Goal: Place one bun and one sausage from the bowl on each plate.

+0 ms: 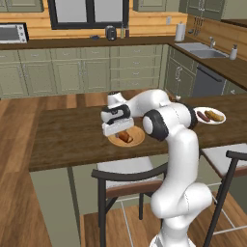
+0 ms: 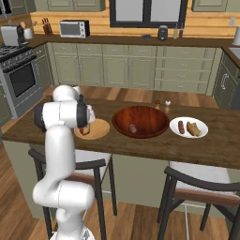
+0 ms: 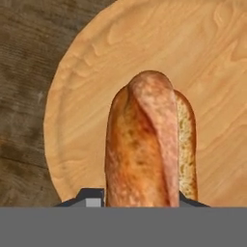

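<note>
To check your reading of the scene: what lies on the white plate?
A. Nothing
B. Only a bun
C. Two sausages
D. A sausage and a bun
D: on the white plate, a reddish sausage lies beside a tan bun, matching the left base view.

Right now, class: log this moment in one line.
gripper: shut on bun | over tan plate | white plate: filled | bowl: one piece left

Bun point(image 3: 144, 144) over tan plate point(image 3: 96, 72), perhaps touching it.
</note>
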